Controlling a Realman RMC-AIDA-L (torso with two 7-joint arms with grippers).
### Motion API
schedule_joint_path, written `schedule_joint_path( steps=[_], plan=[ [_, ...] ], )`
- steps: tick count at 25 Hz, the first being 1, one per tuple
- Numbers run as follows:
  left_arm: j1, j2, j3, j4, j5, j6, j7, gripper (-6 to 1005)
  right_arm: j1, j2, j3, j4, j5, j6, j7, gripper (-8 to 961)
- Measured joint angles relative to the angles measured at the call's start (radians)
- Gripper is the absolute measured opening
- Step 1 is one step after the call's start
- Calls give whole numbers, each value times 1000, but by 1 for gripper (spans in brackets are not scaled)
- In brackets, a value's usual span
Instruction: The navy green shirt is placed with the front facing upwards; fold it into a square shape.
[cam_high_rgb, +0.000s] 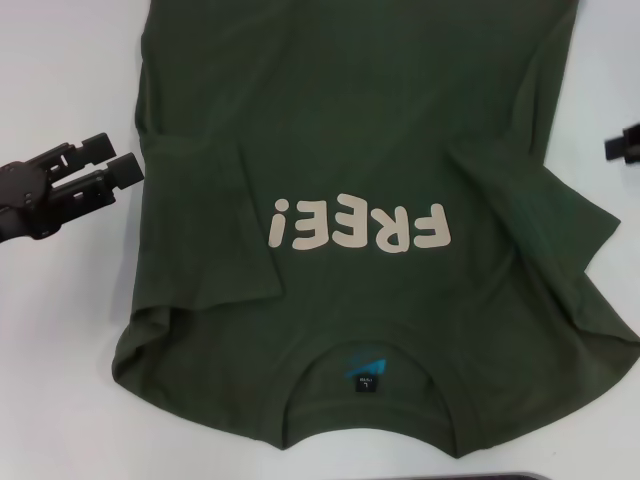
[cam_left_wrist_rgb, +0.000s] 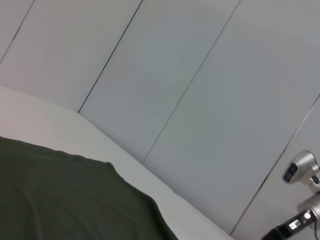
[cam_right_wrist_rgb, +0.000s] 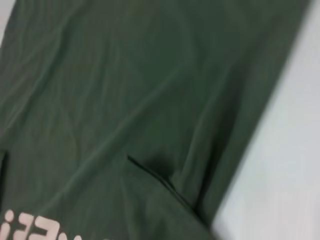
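Closest to the head camera is the ribbed collar (cam_high_rgb: 365, 385) of the navy green shirt (cam_high_rgb: 360, 150), with its small dark neck tag (cam_high_rgb: 366, 382) sitting just inside the neckline. The shirt lies front-up on the white table (cam_high_rgb: 60, 60), collar toward the robot and the hem running off past the far edge of the view. The cream "FREE!" lettering (cam_high_rgb: 358, 226) reads upside down from here. The sleeve on the robot's left looks folded in over the body, and the one on the right (cam_high_rgb: 590, 300) is also folded back, partly over the body.

The left gripper (cam_high_rgb: 122, 160) hangs just off the shirt's left edge, near that folded sleeve, its two black fingers (cam_high_rgb: 126, 168) wide open with nothing between them. The right gripper (cam_high_rgb: 625, 146) only pokes in at the right edge of the view, apart from the cloth, and its jaws can't be made out.

The right wrist camera looks down on creased green fabric and a bit of the lettering.
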Motion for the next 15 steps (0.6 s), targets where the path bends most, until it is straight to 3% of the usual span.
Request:
schedule_joint_path(
  steps=[8,15],
  plan=[
    [1,-4,0,-3,0,2,-1,781,70,51,-151,0,-53,114,-139,335],
    [5,-6,-2,-7,0,0,-1,781,94,76,-255,-22,-125,187,-194,333]
  ],
)
